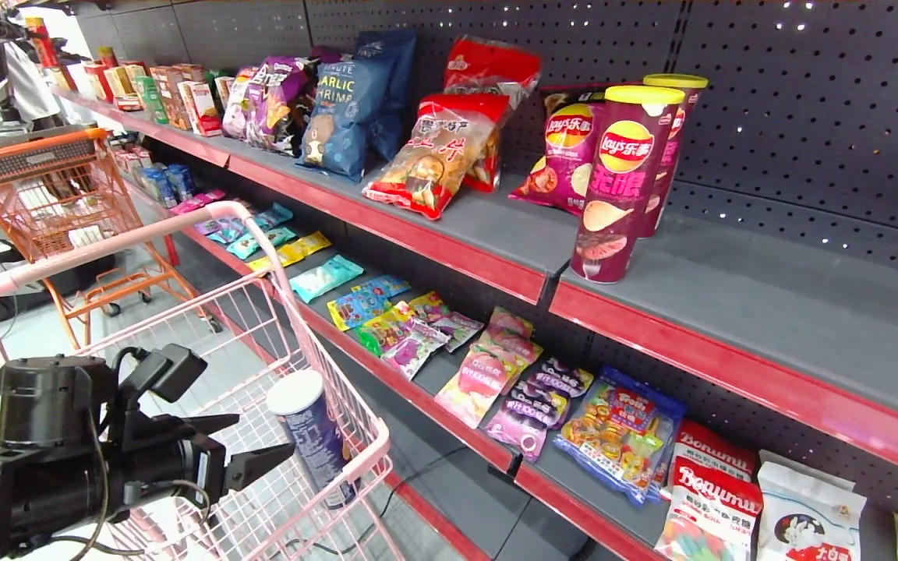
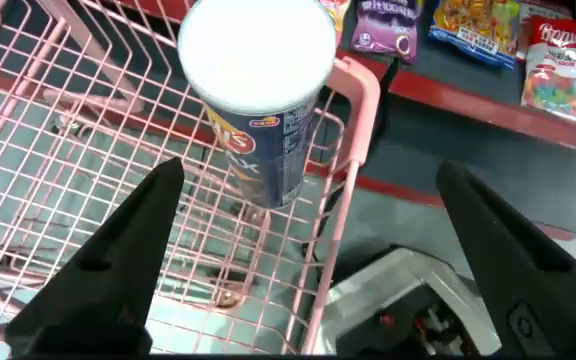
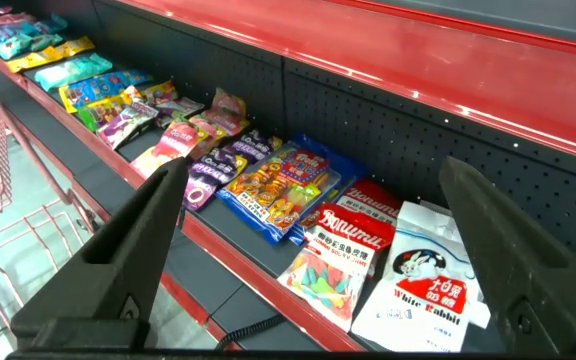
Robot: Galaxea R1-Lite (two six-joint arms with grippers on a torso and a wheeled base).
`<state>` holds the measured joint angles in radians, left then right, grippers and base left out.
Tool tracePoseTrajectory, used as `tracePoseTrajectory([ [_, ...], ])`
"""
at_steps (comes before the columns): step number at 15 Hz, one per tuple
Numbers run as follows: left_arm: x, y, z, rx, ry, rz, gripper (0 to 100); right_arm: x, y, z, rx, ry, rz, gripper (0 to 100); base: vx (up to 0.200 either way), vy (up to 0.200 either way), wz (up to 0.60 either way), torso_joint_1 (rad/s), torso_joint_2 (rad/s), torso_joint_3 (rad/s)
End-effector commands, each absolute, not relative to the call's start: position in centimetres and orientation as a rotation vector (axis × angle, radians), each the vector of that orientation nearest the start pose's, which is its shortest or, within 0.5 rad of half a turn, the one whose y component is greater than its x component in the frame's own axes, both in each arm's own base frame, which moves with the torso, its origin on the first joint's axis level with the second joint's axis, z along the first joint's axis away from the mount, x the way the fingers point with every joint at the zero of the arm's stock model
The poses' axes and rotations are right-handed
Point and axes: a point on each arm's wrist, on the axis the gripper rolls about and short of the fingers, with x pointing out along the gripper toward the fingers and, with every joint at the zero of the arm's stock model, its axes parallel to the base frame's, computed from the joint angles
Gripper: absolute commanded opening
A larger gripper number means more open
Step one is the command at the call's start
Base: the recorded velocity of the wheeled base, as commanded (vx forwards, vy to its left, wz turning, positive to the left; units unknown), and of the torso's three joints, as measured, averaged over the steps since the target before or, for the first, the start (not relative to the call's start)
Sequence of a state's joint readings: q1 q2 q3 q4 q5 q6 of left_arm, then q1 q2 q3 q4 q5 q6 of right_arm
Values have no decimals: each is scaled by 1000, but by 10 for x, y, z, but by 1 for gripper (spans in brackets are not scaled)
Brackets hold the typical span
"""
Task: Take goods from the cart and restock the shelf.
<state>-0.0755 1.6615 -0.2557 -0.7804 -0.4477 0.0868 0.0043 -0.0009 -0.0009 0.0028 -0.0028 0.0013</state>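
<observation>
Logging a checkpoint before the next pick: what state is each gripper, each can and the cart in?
left gripper: open, empty, close to the blue can.
right gripper: open, empty.
blue can: upright in the cart, lid on, not gripped.
pink cart: holding the blue can.
purple cans: two, upright on the upper shelf, lids on.

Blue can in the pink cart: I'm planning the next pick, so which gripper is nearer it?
Left. The left gripper hangs open close by the can; the right gripper faces the lower shelf, apart.
</observation>
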Motion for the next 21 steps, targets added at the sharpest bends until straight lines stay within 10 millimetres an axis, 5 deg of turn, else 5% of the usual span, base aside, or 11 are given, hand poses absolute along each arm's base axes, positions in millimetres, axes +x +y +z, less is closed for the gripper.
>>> tracePoseTrajectory([
  [1, 216, -21, 63, -48, 648, -514, 100, -23, 0, 75, 2, 3, 3, 100, 0, 0, 0, 0, 0, 0],
  [21, 256, -27, -19, 24, 493, -649, 100, -23, 0, 76, -2, 2, 3, 100, 0, 0, 0, 0, 0, 0],
])
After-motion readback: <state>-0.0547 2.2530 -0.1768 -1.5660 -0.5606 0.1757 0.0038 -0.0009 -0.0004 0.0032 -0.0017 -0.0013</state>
